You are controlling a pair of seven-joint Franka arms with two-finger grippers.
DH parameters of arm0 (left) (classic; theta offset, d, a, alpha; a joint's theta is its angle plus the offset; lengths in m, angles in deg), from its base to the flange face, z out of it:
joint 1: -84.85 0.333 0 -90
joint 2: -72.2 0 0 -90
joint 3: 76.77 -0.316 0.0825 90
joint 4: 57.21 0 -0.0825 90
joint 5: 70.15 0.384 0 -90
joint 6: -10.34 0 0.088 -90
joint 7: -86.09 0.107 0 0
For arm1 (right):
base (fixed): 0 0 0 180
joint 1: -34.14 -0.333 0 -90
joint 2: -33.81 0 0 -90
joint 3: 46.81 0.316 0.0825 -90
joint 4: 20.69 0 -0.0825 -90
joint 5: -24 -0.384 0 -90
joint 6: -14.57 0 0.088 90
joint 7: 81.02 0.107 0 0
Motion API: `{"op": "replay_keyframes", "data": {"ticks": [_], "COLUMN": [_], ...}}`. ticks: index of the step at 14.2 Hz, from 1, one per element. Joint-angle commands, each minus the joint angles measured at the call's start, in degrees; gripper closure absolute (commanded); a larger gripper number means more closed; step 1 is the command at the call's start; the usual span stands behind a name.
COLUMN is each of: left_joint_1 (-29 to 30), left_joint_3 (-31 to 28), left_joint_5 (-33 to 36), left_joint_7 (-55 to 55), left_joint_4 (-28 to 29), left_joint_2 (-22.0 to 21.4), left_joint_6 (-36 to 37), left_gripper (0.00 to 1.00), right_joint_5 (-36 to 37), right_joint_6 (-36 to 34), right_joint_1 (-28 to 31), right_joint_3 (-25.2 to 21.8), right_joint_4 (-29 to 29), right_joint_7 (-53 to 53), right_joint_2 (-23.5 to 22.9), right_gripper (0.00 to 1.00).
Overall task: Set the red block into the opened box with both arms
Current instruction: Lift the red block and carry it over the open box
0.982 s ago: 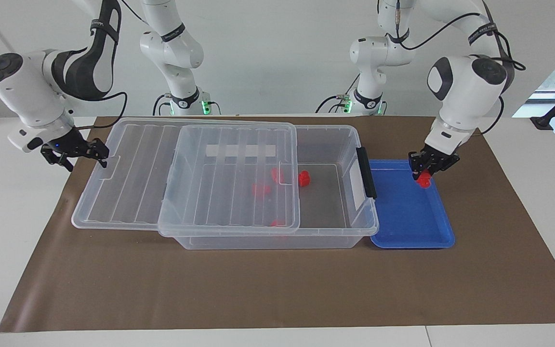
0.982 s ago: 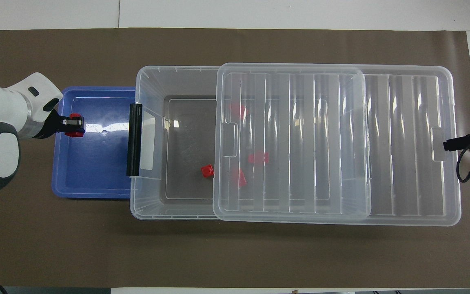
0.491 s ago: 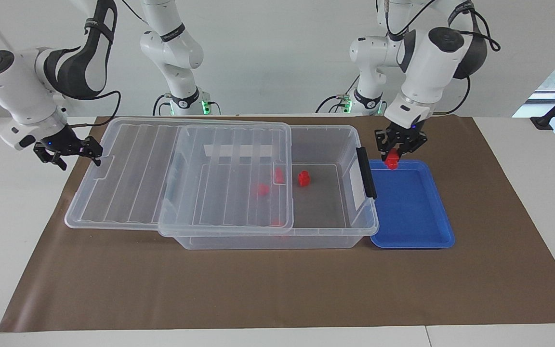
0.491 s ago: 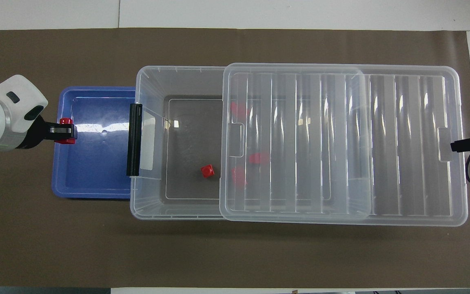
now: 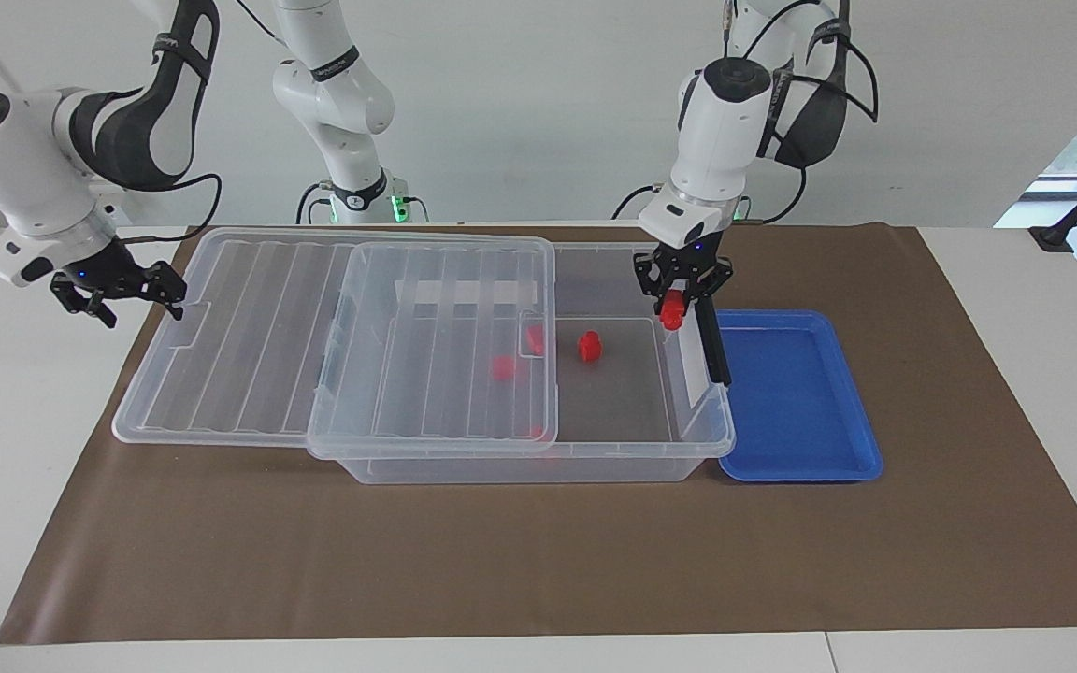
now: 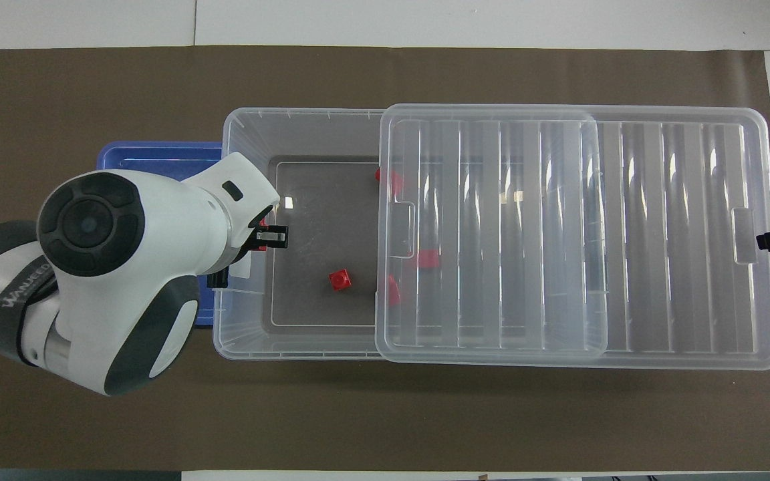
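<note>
My left gripper (image 5: 675, 305) is shut on a red block (image 5: 672, 318) and hangs over the box's (image 5: 538, 467) end wall by the black clip (image 5: 712, 341). In the overhead view the left arm covers that end, and only the left gripper's tip (image 6: 278, 236) and a sliver of the block (image 6: 262, 227) show. The ribbed lid (image 5: 249, 346) lies slid toward the right arm's end, so the clip end of the box (image 6: 244, 127) is uncovered. My right gripper (image 5: 150, 301) stands open with one finger at the lid's end rim (image 6: 769, 234).
One loose red block (image 5: 589, 347) lies on the uncovered box floor. Others (image 5: 503, 367) show through the lid. A shallow blue tray (image 5: 796, 402) sits against the box's clip end. Brown paper (image 5: 538, 561) covers the table.
My left gripper lifted the red block out of the blue tray and carried it over the box's clip end. My right gripper moved outward, and the lid slid further toward the right arm's end.
</note>
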Motion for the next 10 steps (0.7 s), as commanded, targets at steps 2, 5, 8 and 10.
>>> {"op": "replay_keyframes", "data": {"ticks": [2,5,8,10], "left_joint_1": [-0.8,-1.59,-2.55,-2.91], "left_joint_3": [-0.48,-0.48,-0.48,-0.48], "left_joint_5": [1.79,2.14,2.14,2.49], "left_joint_7": [-1.94,-2.21,-4.14,-4.14], "left_joint_4": [-2.59,-2.5,-2.41,-2.41], "left_joint_2": [7.45,10.7,13.87,15.46], "left_joint_6": [-4.98,-8.06,-11.67,-12.38], "left_gripper": [1.0,1.0,1.0,1.0], "right_joint_5": [-0.32,-0.32,-0.41,-0.49], "right_joint_6": [-5.48,-9.71,-17.42,-23.76], "right_joint_1": [-0.04,-3.29,-5.75,-7.68], "right_joint_3": [1.0,1.09,1.09,1.09], "right_joint_4": [-5.07,-8.43,-14.21,-19.14], "right_joint_7": [-0.33,5.99,9.85,13.81], "right_joint_2": [-0.72,-0.73,-0.11,0.41], "right_gripper": [0.0,0.0,0.0,0.0]}}
